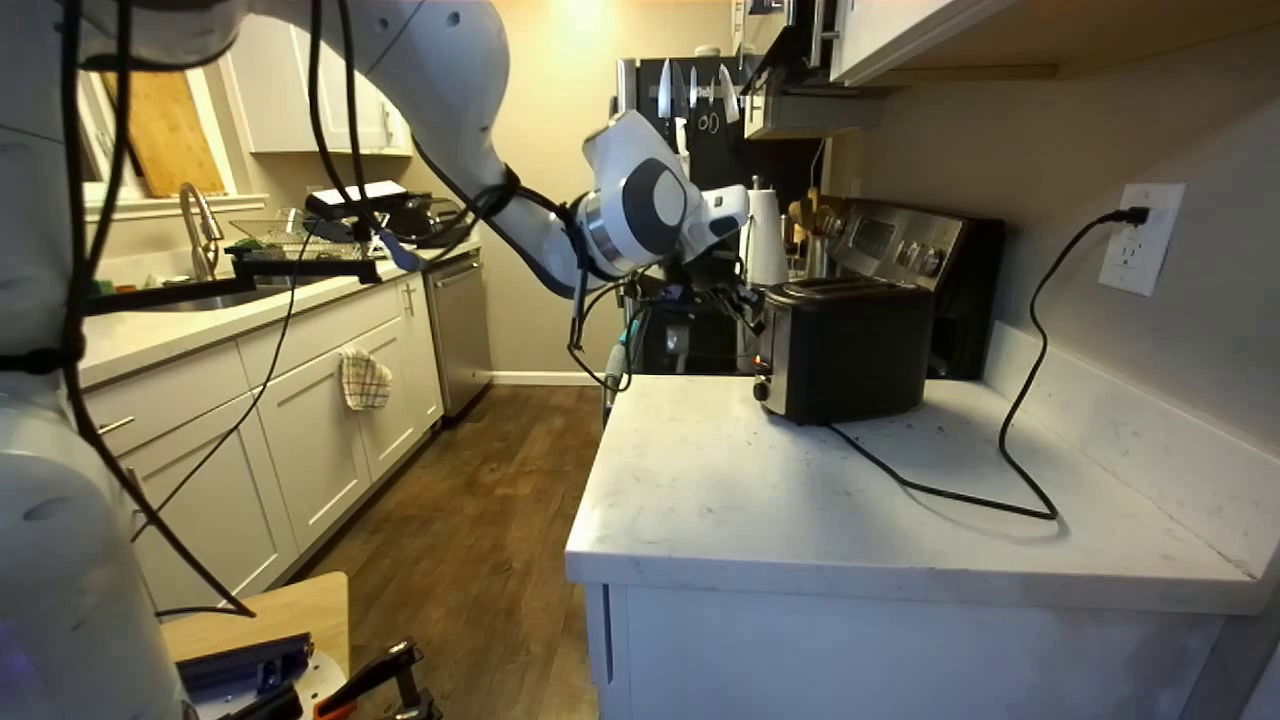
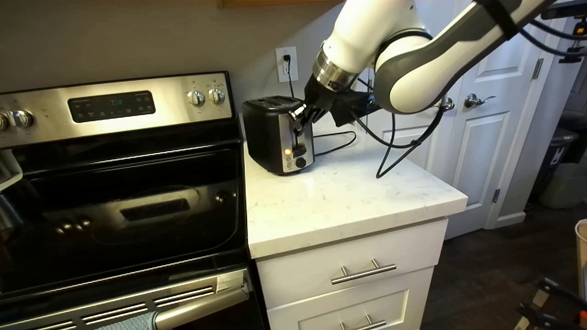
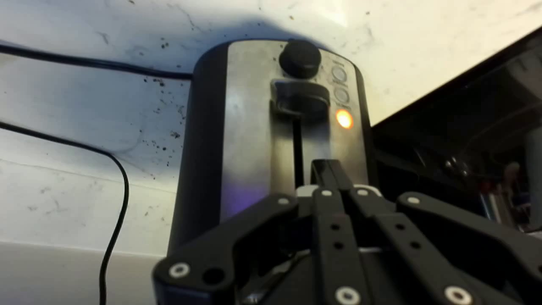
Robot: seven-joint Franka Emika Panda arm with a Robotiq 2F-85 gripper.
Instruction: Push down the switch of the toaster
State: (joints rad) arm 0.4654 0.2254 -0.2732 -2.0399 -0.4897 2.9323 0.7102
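The black toaster with a steel front stands on the counter and shows in both exterior views. In the wrist view, the toaster fills the middle. Its black switch lever sits at the bottom of its slot, close to the round knob; the lever also shows in an exterior view. An orange light glows beside it. My gripper is shut with its fingertips together and nothing between them. The fingertips are at the toaster's front, above the lever and apart from it.
The white counter holds the toaster, with the black stove beside it. The toaster's power cord runs over the counter to a wall outlet. Loose cables hang from my arm.
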